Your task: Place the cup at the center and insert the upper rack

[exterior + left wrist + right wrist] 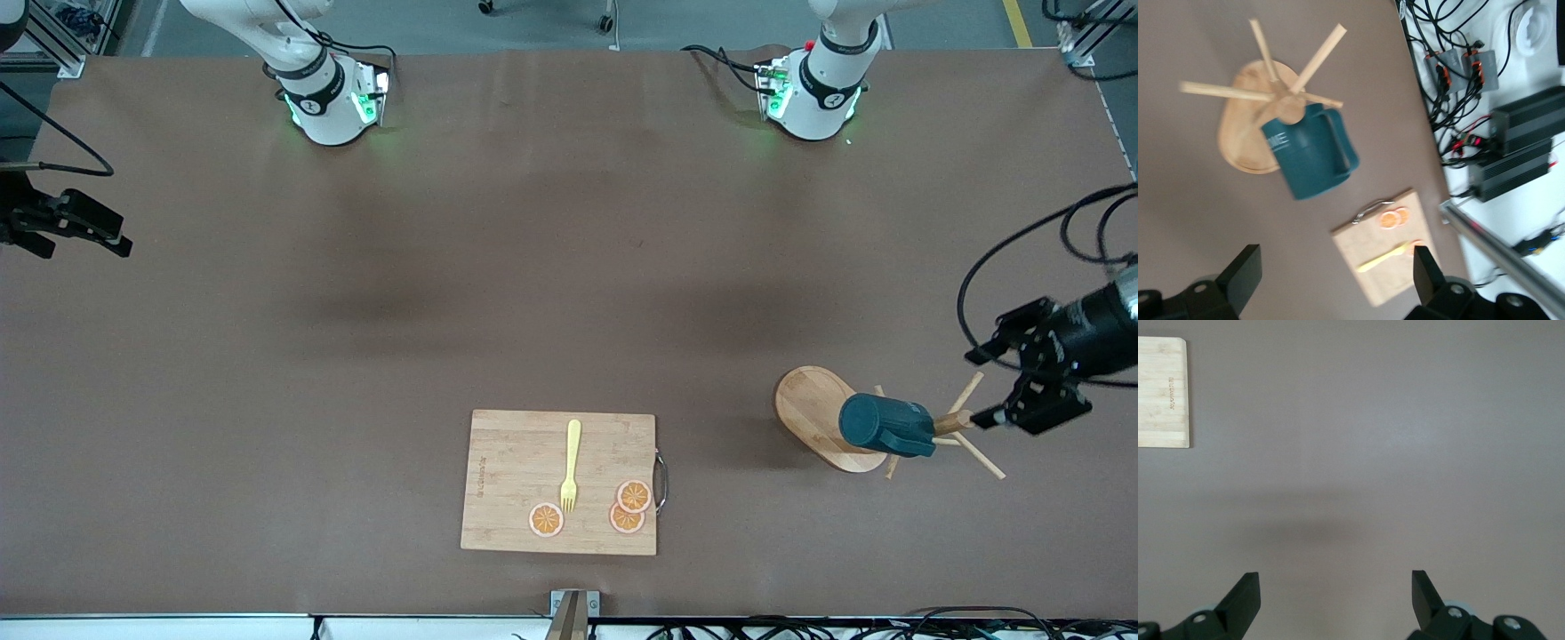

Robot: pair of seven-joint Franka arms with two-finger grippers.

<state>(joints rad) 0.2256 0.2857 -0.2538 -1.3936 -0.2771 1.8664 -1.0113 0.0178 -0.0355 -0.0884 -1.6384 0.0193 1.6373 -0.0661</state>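
Note:
The dark teal cup point(885, 425) point(1313, 157) hangs tilted with its mouth over a peg of the upper rack point(813, 409) point(1245, 137), a wooden mug tree with an oval base at the left arm's end of the table. My left gripper point(981, 387) point(1335, 277) hovers open over the tree's pegs, holding nothing. Over the table's edge at the right arm's end, my right gripper point(87, 238) point(1336, 593) waits open with bare table under it.
A bamboo cutting board point(516, 480) point(1368, 257) point(1163, 392) lies near the front edge, carrying a yellow fork point(571, 467) and three orange slices point(633, 495). Cables and power bricks point(1525, 133) lie off the table past the front edge.

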